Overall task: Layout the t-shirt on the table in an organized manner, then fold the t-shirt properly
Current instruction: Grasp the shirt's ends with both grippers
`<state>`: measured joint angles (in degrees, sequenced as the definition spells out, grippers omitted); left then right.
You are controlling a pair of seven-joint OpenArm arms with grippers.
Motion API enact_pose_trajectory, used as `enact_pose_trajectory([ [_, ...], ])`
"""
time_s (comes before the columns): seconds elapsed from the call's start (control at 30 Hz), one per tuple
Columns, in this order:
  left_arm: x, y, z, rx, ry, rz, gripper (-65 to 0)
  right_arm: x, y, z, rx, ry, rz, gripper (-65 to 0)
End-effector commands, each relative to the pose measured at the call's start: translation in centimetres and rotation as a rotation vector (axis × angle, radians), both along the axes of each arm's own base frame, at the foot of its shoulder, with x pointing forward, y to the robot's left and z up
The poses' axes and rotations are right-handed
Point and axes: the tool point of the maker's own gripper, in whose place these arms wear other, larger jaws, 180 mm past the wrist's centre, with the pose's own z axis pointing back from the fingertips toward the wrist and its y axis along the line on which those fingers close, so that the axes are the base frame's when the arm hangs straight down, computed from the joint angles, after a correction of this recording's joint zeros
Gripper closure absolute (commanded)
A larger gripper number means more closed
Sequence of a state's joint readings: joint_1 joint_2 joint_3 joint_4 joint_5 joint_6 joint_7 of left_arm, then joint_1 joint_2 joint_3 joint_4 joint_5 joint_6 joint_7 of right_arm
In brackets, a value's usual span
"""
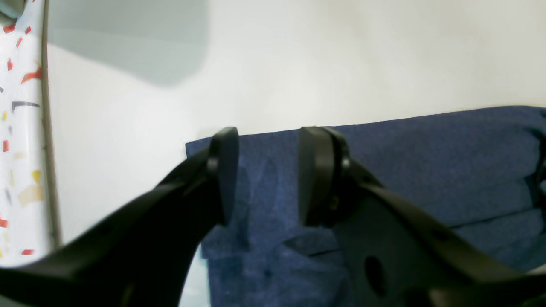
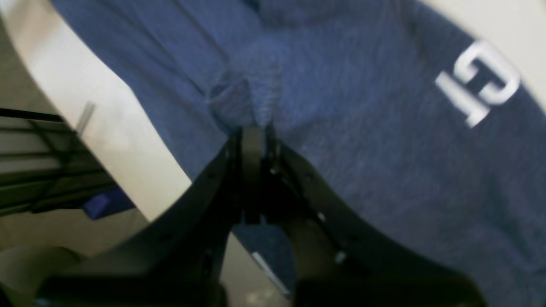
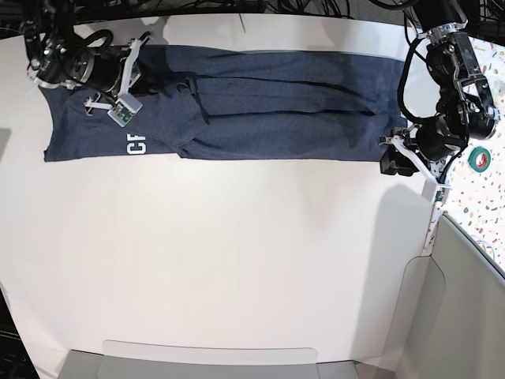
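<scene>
While the right gripper (image 2: 255,132) pinches the t-shirt (image 3: 260,103) shut to anchor it on the table (image 3: 237,253), the left gripper's (image 1: 266,175) fingers (image 1: 315,175) hover wide open, empty, over the hem.

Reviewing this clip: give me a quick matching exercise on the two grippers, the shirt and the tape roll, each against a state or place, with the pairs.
1 left gripper
2 right gripper
3 t-shirt
4 green tape roll

A pinching fabric
B on the speckled strip
C jaws apart at the shirt's edge
D stretched along the table's far side

Pairs: 1-C, 2-A, 3-D, 4-B
</scene>
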<state>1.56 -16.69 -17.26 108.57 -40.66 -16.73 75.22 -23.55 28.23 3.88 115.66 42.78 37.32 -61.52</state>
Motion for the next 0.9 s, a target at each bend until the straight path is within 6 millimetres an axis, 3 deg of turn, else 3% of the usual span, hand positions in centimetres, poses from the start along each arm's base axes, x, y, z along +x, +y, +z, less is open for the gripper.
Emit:
enact_pose_trajectory([
  [0.0, 0.6, 0.2, 1.1, 0.009, -0.037, -0.005, -23.0, 0.6, -0.1, 0.6, -0.006, -0.035, -0.002, 0.0],
  [0.07, 0.5, 0.0, 1.0, 0.004, -0.035, -0.008, -23.0, 0.4, -0.2, 0.0, -0.031, -0.034, -0.016, 0.0],
  [0.1, 0.5, 0.0, 1.0, 0.004, -0.035, -0.008, -23.0, 0.4, -0.3, -0.1, -0.040, -0.036, -0.022, -3.2],
  [0.33, 0.5, 0.4, 1.1, 0.010, -0.036, -0.001, -23.1, 1.3, 0.0, 0.4, -0.031, -0.066, -0.036, -38.7],
  [0.43, 0.4, 2.5, 1.8, 0.014, -0.054, 0.067, -23.1, 2.2, 0.4, 0.9, -0.012, -0.091, -0.047, -48.4],
  [0.63, -1.6, 8.2, 1.7, -0.001, -0.009, 0.246, -25.9, 5.2, 1.8, 3.0, 0.051, -0.182, -0.079, -52.0],
  [0.73, -2.6, 10.0, 0.6, -0.138, 0.001, 0.325, -29.4, 7.1, 1.9, 4.4, 0.091, -0.239, -0.133, -52.0],
  [0.87, -5.9, 11.5, -3.5, -0.394, 0.095, 0.420, -30.5, 9.3, 1.1, 6.3, 0.136, -0.311, -0.225, -52.0],
])
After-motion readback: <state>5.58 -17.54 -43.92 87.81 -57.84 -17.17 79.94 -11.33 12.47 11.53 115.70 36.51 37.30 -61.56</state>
